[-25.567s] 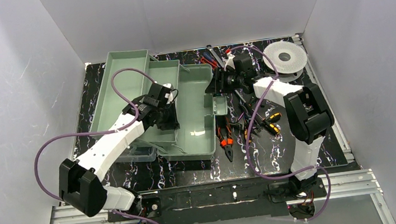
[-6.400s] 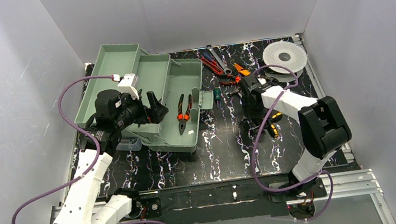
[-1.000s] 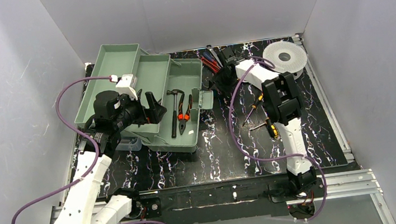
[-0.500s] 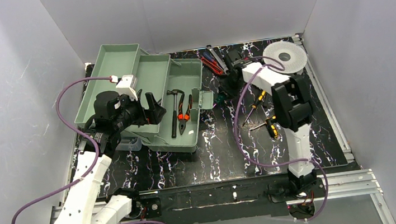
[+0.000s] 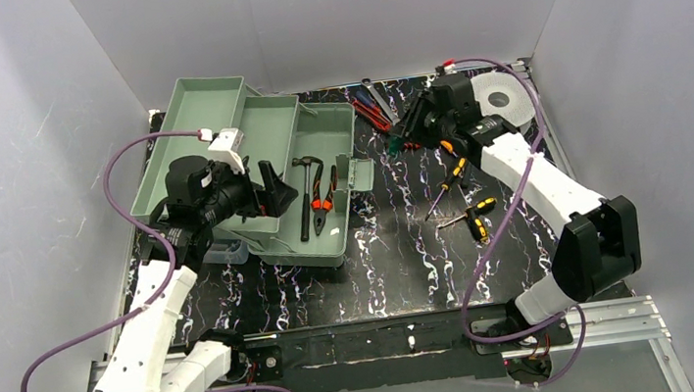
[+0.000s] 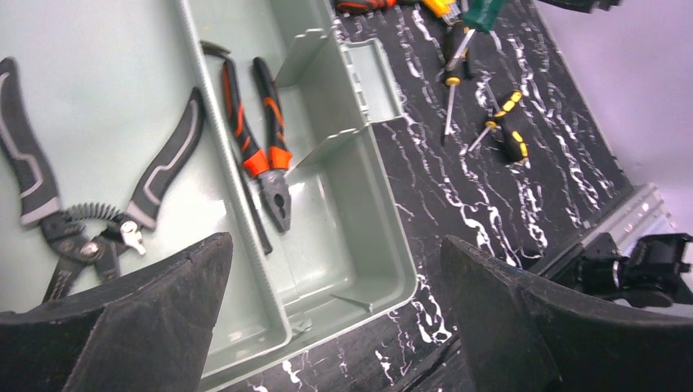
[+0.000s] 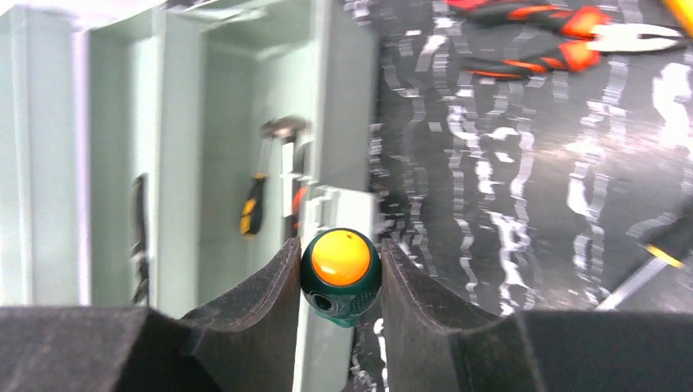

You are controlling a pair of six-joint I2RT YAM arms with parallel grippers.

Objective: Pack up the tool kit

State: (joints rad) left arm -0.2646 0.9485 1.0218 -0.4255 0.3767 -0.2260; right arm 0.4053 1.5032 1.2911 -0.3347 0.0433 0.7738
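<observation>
Screwdrivers (image 5: 476,213), three with yellow-and-black handles, lie loose on the black marbled worktop (image 5: 383,286), right of centre, two of them crossed and the third just apart.

Left of them stands the tool kit (image 5: 344,224), open. It takes up the left half of the worktop from mid-depth to the far left corner, with its green trays stepped out toward that corner. In its deep base lie a hammer (image 5: 307,196) and orange pliers (image 5: 324,199) side by side. A black-handled cutter (image 6: 90,212) rests in the tray beside them.

The left gripper (image 5: 273,187) hangs over the kit's tray with its fingers wide apart and nothing between them.

Farther back, right of the kit and above the worktop, the right gripper (image 5: 402,135) is clamped on a green tool (image 7: 339,273) with an orange end cap. Both fingers press its round handle, and it points toward the kit's right wall.

Along the far edge, red-handled pliers (image 5: 368,110) and a wrench (image 5: 376,92) lie just beside each other, between the kit and the right gripper.

A white spool (image 5: 502,99) sits flat in the far right corner, partly behind the right arm.
</observation>
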